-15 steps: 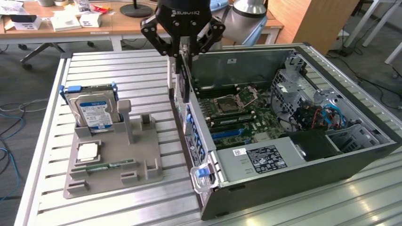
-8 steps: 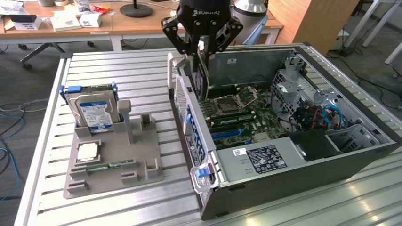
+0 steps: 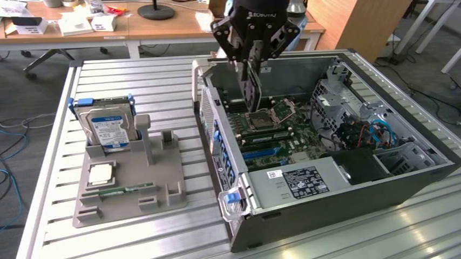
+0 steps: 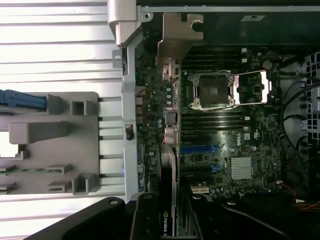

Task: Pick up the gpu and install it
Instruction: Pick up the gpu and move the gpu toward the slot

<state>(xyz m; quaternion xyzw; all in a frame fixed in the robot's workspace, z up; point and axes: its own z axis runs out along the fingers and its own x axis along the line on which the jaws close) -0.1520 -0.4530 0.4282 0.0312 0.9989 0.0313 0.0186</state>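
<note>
My gripper (image 3: 252, 67) hangs over the open computer case (image 3: 403, 178) and is shut on the gpu (image 3: 251, 91), a thin dark card held on edge and pointing down toward the motherboard (image 3: 284, 135). The card's lower end stands well above the board, near the CPU socket (image 3: 258, 118). In the wrist view the gpu (image 4: 167, 175) appears edge-on between my fingers (image 4: 145, 220), running over the motherboard (image 4: 225, 150) beside the blue slots (image 4: 200, 149), with its metal bracket (image 4: 176, 37) at the far end by the case's rear wall.
A grey holder (image 3: 129, 189) on the slatted table (image 3: 144, 81) at the exterior view's left carries a hard drive with a blue label (image 3: 108, 127), a processor chip (image 3: 101, 174) and a green memory stick (image 3: 119, 190). Inside the case sit a power supply (image 3: 303, 181) and cables (image 3: 367, 132).
</note>
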